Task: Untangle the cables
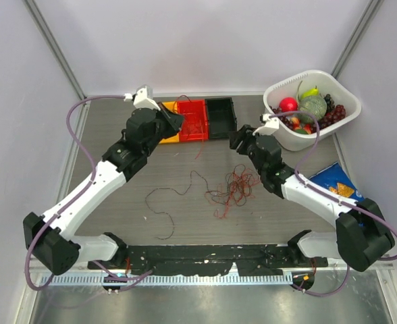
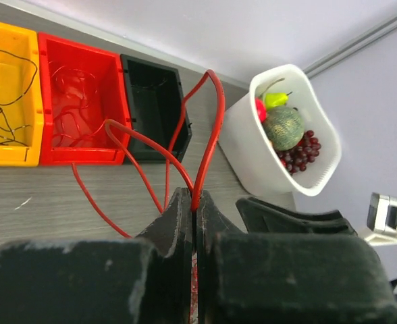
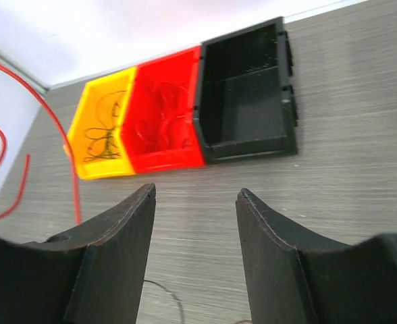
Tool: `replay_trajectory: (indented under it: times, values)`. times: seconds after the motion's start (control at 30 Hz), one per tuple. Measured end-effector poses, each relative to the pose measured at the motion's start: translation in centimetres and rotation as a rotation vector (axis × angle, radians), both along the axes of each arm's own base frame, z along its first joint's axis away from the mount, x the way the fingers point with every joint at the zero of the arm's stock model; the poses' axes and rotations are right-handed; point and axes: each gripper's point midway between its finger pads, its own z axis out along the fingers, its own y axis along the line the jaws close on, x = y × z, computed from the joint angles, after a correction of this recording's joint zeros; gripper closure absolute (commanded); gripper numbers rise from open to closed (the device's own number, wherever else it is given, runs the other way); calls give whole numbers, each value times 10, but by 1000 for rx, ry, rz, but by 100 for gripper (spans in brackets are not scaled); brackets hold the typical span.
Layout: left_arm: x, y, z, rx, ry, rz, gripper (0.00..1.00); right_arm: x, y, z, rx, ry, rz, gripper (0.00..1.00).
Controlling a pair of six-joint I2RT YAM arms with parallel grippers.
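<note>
My left gripper (image 2: pixel 194 197) is shut on a thin red cable (image 2: pixel 209 128) and holds it above the table beside the red bin (image 1: pixel 192 121); in the top view the gripper (image 1: pixel 178 120) is at the bins. A tangle of red and dark cables (image 1: pixel 234 189) lies mid-table. One dark cable (image 1: pixel 166 201) lies loose to its left. My right gripper (image 3: pixel 195 194) is open and empty, above the table right of the black bin (image 3: pixel 247 94); in the top view it (image 1: pixel 239 138) is below that bin.
A yellow bin (image 2: pixel 8 101) holds dark cables, the red bin (image 2: pixel 77 101) holds red ones, the black bin (image 2: pixel 154 101) looks empty. A white basket (image 1: pixel 340 98) of toy fruit stands back right. A blue bag (image 1: pixel 335 181) lies at right.
</note>
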Motion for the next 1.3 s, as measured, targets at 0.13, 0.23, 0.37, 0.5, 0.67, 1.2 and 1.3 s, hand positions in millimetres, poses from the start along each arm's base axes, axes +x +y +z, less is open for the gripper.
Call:
replay_trajectory:
  times: [0.13,0.23,0.37,0.5,0.67,1.2,1.3]
  values:
    - [18,0,-20,28,34,10,100,-5,-20,-31,-47,-23,-45,44]
    - [35,0,-35,39,60,24,100,-11,-29,-50,-90,-20,-48,44]
    - [66,-5,-55,30,90,37,100,-16,-36,-40,-115,-88,-48,44]
    - [93,-7,-75,23,118,49,100,-15,-42,-18,-116,-172,-72,44]
    - [131,-10,-84,3,120,64,100,-15,-43,-14,-141,-197,-80,44]
    - [180,-32,-70,-8,-37,-1,100,-15,-46,-15,-179,-207,-99,45]
    - [171,-33,-104,5,-22,-28,100,-15,-45,-16,-180,-207,-97,45]
